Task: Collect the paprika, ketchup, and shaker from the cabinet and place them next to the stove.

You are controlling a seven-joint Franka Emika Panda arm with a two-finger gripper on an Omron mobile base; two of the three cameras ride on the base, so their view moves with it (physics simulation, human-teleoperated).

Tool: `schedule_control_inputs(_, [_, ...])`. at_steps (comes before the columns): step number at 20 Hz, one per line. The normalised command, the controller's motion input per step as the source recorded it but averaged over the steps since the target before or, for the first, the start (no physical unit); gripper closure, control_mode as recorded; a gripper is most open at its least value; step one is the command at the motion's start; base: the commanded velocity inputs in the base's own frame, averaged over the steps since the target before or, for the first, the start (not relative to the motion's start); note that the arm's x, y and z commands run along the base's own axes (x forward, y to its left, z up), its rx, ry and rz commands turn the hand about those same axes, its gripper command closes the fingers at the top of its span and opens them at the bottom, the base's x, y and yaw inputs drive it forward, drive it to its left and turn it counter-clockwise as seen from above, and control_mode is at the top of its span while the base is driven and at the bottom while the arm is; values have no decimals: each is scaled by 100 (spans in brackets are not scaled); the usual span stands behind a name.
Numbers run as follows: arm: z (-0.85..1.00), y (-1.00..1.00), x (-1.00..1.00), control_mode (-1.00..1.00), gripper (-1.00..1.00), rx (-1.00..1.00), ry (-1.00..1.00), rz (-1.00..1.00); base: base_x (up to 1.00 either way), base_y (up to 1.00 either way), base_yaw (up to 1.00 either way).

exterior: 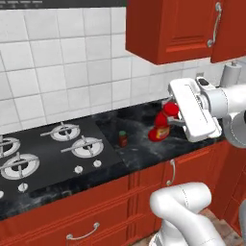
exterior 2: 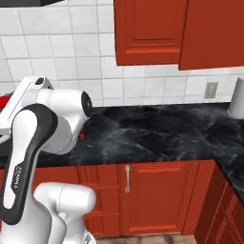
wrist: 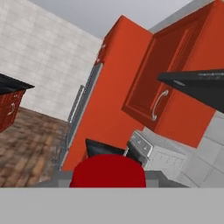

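- A white robot arm's two-finger gripper [exterior: 177, 116] pinches one bright red plastic ketchup bottle [exterior: 163, 122] with a yellow-red label, its jaws pressed against the bottle's upper part; the bottle leans, its base at or just above the black marble counter [exterior: 139, 144] — contact cannot be told.
- In the hand view, the bottle's red cap [wrist: 108, 171] sits at the bottom of the picture, between the finger tips.
- One small squat paprika jar [exterior: 123, 138], dark red-brown with a dark green lid, stands upright on the counter just beside the right edge of the flat black gas cooktop [exterior: 53, 153], well apart from the bottle.
- On the cooktop, four silver-ringed burners show, with a row of small silver knobs along its front edge.
- Two red wooden wall cabinet doors [exterior: 168, 29] hang above the counter, the left one shut, the right one open, one silver handle visible in the left base view.
- Bare counter lies between jar and bottle and, in the right base view, runs on to a corner where one pale grey cylinder [exterior 2: 237, 97] stands.
- One wall socket [exterior 2: 210, 89] sits in the white tiled wall [exterior 2: 71, 43].
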Motion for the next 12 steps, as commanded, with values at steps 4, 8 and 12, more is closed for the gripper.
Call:
schedule_control_inputs(4, [0, 0, 0, 100, 100, 0, 0, 0, 77, -3, 23])
schedule_control_inputs(8, [0, 0, 0, 100, 100, 0, 0, 0, 72, 0, 11])
schedule_control_inputs(12, [0, 0, 0, 100, 100, 0, 0, 0, -5, 1, 3])
